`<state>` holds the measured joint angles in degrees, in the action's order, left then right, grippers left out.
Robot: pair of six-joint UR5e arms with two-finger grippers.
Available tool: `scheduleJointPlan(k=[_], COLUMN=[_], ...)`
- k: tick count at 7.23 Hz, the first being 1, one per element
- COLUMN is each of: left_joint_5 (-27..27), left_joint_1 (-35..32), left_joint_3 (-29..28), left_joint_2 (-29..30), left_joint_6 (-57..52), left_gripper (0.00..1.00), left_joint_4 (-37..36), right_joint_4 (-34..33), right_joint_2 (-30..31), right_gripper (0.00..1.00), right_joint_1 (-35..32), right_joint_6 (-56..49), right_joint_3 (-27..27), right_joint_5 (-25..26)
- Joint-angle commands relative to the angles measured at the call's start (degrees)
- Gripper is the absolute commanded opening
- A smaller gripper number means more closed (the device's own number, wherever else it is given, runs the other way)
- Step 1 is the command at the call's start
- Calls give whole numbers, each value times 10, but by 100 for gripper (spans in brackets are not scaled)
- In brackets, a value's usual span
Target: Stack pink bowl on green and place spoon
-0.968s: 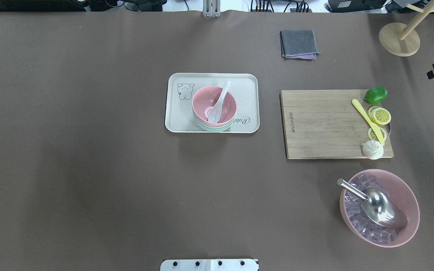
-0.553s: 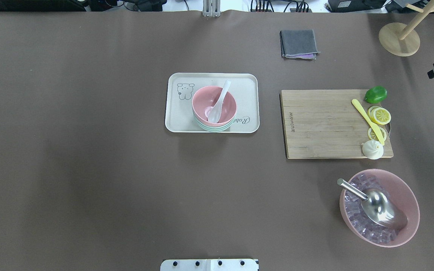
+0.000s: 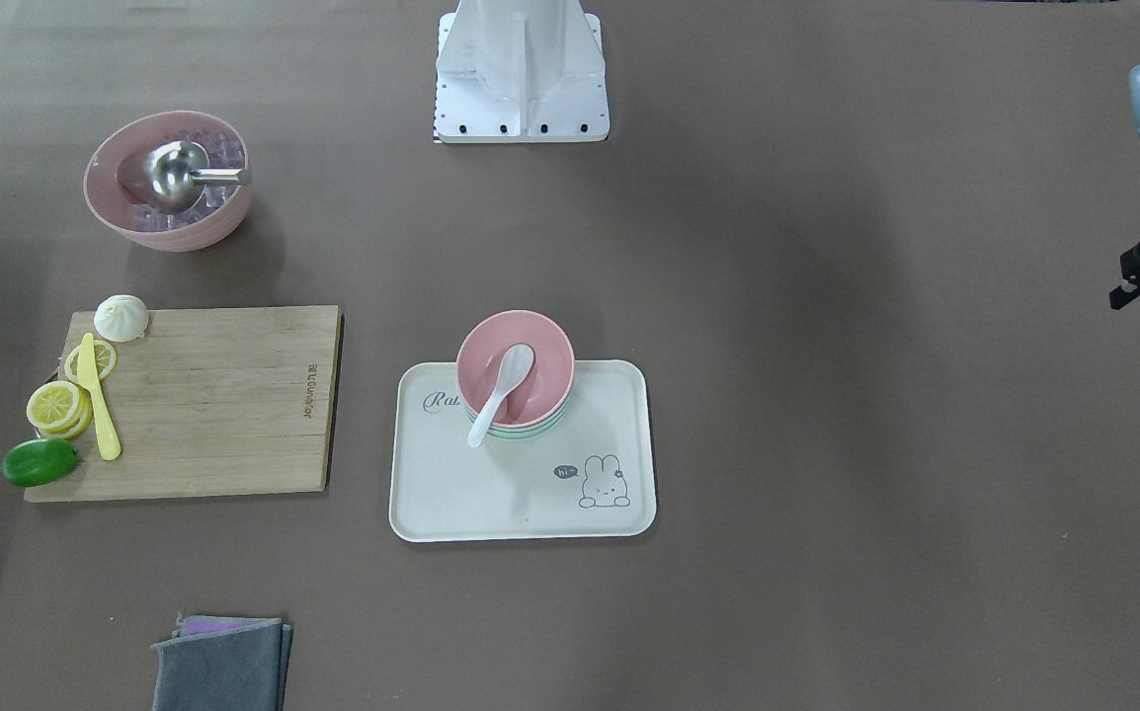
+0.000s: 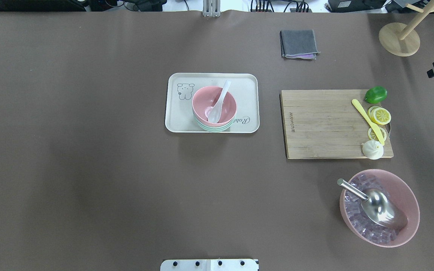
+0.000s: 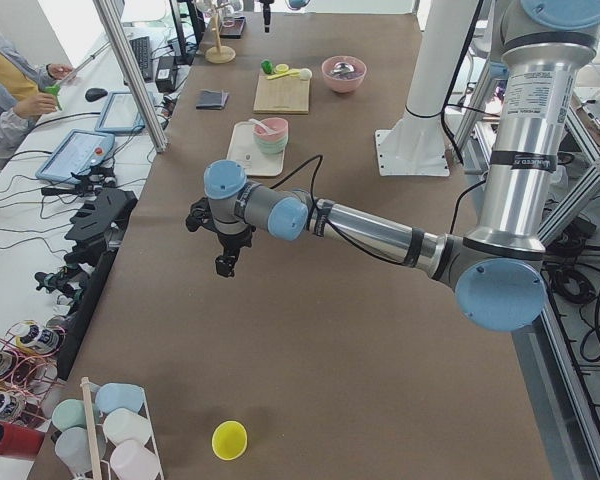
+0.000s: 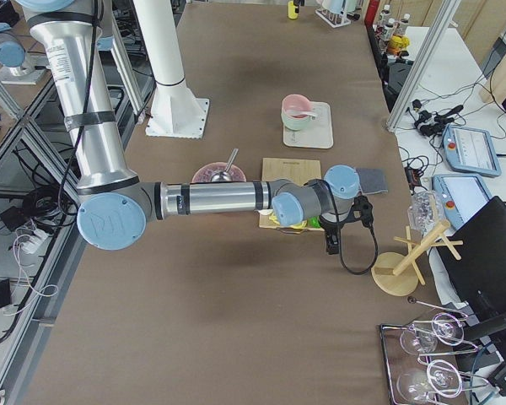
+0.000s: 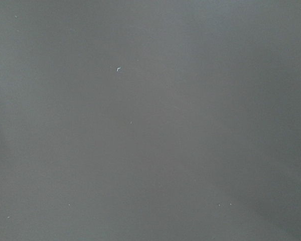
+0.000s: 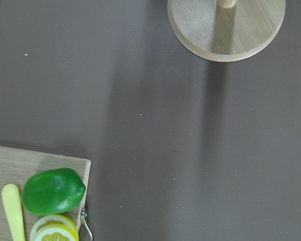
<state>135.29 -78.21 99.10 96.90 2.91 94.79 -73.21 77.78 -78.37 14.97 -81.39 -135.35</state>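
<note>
The pink bowl (image 4: 214, 103) sits nested on the green bowl (image 4: 213, 128) on the cream rabbit tray (image 4: 179, 116) at mid-table. The white spoon (image 4: 220, 101) lies in the pink bowl, handle over the rim. The front view shows the same: pink bowl (image 3: 516, 365), spoon (image 3: 496, 400). My left gripper (image 5: 225, 262) hangs over bare table far to the left. My right gripper (image 6: 333, 245) hangs past the cutting board near the wooden stand. Only dark parts of them reach the other exterior views' edges, so I cannot tell whether either is open. Neither holds anything I can see.
A wooden cutting board (image 4: 322, 124) with a lime (image 4: 375, 94), lemon slices, a yellow knife and a bun lies right of the tray. A large pink bowl of ice (image 4: 408, 195) with a metal scoop, a grey cloth (image 4: 299, 44) and a wooden stand (image 4: 399, 39) are also on the right.
The dark part of the right gripper at the overhead view's right edge has not moved. The bowls, spoon and tray have not moved.
</note>
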Motion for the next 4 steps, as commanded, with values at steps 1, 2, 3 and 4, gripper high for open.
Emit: scheduleJointPlan(k=[1, 2, 3, 4], left_joint_5=[0, -2, -1, -1], left_joint_1=[-38, -51, -51, -52], left_joint_3=[1, -13, -22, -21], left_joint_2=[28, 66, 69, 67], left_joint_6=[2, 2, 2, 1], left_gripper=[98, 98, 98, 98], left_joint_4=[0, -12, -24, -23], right_joint_4=[0, 0, 0, 0], right_joint_2=[-2, -3, -3, -2], right_gripper=[100, 100, 100, 100], right_joint_1=[1, 0, 0, 0], right_joint_6=[1, 2, 2, 2], right_joint_3=[0, 0, -1, -5], right_joint_5=[1, 1, 0, -1])
